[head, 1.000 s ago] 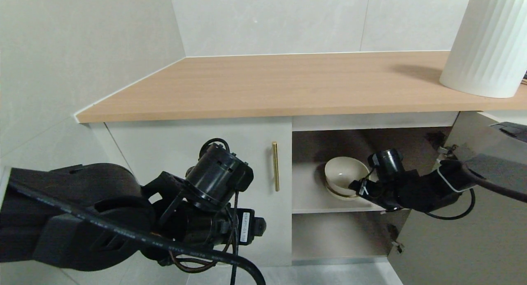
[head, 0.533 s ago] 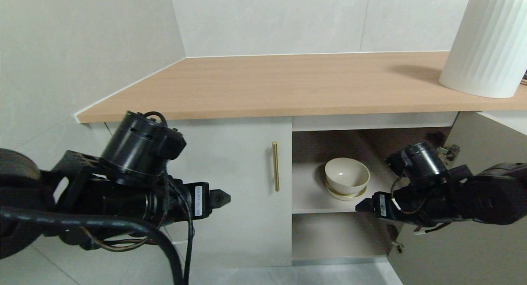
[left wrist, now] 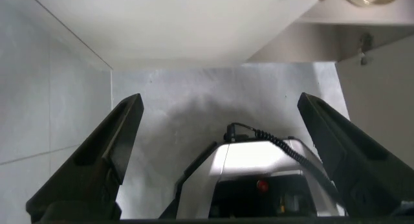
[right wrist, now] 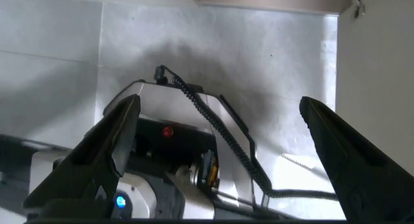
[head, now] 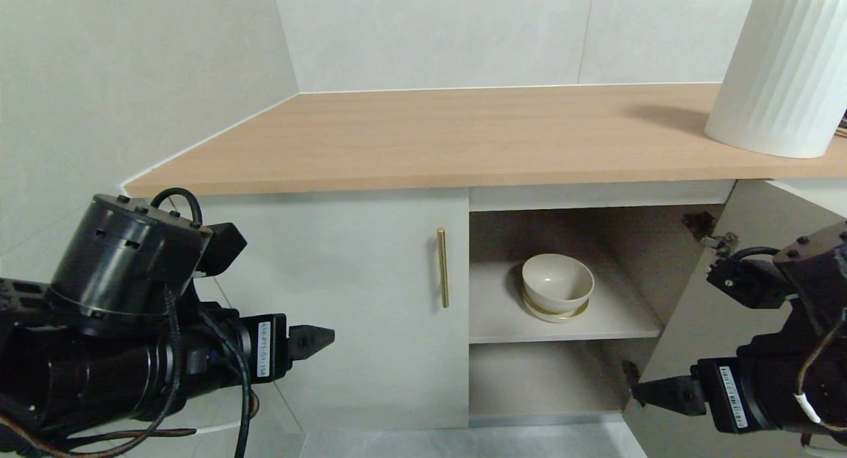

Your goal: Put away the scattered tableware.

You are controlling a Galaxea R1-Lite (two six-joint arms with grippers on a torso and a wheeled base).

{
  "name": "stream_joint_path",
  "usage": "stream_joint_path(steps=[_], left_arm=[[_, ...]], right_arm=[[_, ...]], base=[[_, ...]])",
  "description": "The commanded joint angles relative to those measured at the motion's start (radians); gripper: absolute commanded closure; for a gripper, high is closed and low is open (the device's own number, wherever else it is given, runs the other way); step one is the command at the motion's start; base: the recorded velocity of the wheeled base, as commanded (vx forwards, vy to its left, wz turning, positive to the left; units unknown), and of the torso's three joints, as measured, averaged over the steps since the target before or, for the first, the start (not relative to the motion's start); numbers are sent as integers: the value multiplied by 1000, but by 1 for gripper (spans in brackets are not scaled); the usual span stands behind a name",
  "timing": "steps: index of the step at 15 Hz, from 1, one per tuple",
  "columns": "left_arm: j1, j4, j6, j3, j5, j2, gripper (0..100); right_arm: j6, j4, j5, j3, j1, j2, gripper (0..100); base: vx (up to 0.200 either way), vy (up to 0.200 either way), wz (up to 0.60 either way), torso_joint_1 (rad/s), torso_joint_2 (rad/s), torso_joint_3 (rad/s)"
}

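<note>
**Bowl on cabinet shelf; both grippers empty**

Bowl sits upright on a plate, on the upper shelf of the cabinet under the desk. Right door is open. Left door is closed, handle vertical.

Left gripper hangs low at left, before the closed door and well apart from the bowl. Its fingers are spread wide with nothing between them.

Right gripper sits low at right by the open door, lower than the shelf. Its fingers are also wide apart, holding nothing.

A white ribbed cylinder stands at the desk's far right.
</note>
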Motion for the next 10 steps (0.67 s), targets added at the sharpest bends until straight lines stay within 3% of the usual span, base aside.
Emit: stream_joint_path(steps=[1, 2, 10], left_arm=[[-3, 0, 0, 6, 1, 6, 0], [-7, 0, 0, 8, 1, 10, 0], [-21, 0, -2, 8, 4, 32, 0]], right_arm=[[1, 3, -1, -2, 10, -37, 0], [1, 0, -1, -2, 10, -34, 0], [1, 2, -1, 3, 10, -25, 0]], base=[[0, 0, 0, 0, 0, 0], [0, 0, 0, 0, 0, 0], [-200, 0, 0, 5, 0, -1]])
